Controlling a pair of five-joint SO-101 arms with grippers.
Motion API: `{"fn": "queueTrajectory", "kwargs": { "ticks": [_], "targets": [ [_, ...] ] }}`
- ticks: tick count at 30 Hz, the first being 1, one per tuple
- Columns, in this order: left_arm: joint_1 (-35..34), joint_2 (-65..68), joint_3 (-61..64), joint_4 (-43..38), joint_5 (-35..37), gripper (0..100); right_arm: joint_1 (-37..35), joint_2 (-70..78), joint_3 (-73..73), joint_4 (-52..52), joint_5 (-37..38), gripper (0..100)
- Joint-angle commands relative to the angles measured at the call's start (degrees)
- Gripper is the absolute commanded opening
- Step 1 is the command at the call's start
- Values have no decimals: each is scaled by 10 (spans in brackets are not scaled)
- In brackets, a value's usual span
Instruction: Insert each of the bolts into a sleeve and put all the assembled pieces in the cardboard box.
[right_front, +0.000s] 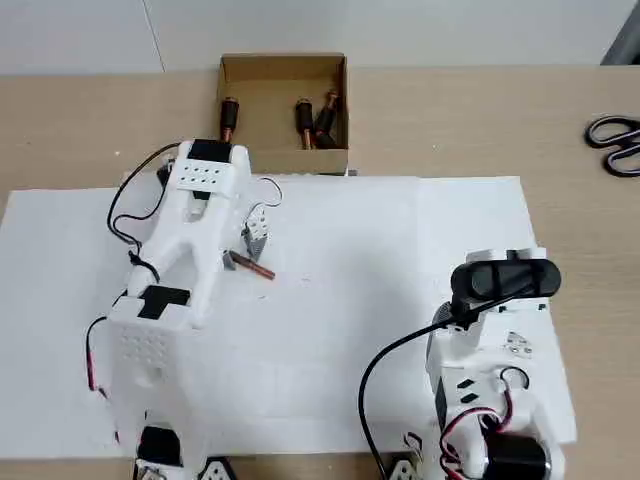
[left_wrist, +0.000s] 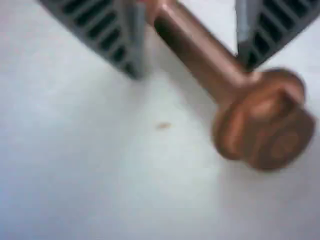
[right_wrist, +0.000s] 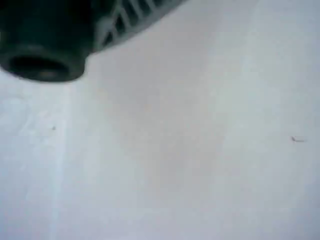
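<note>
- Starting at the near edge of the worktop (right_front: 60, 120), the right arm (right_front: 490, 400) sits folded low over the white paper sheet (right_front: 330, 340), on the right side.
- The right gripper (right_wrist: 120, 20) hangs close above bare paper with a dark round hollow part (right_wrist: 42, 57) beside it. I cannot tell if this gripper is open or closed, or what the dark part is.
- Some small silvery screws sit on the white part of the right gripper.
- The left arm (right_front: 185, 240) stretches forward over the left half of the paper, with its wrist bent down.
- The left gripper (left_wrist: 189, 65) is down at the paper and its fingers (left_wrist: 100, 30) are spread apart, one on each side of the shaft of a copper bolt (left_wrist: 265, 130).
- The bolt lies flat on the paper. Its flanged hexagonal head sticks out past the fingertips, and the gap between the fingers is wider than the shaft.
- Farther back, touching the far edge of the paper, stands the cardboard box (right_front: 283, 60), open at the top.
- Inside the box are assembled pieces (right_front: 305, 125) — one along the left wall, and others close together by the right wall.
- A pair of scissors (right_front: 615, 140) lies on the bare wood at the far right — well apart from everything else.
</note>
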Motion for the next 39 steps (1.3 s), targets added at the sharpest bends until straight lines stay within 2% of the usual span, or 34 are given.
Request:
{"fn": "queueTrajectory", "kwargs": {
  "ticks": [1,8,17,26,29,39],
  "targets": [
    [-21,26,7,-4,2,22,6,0,-2,-15,-6,3],
    [-19,13,-6,0,3,11,6,0,-2,-15,-6,3],
    [-1,-98,-96,40,0,6,6,-2,-2,-15,-7,3],
    [18,-142,-96,40,-6,6,6,-2,-2,-21,-7,3],
    [18,-142,-87,40,-74,6,6,-2,-2,-19,-7,3],
    [5,-142,-22,37,-482,6,6,0,-2,-16,-7,3]
  ]
}}
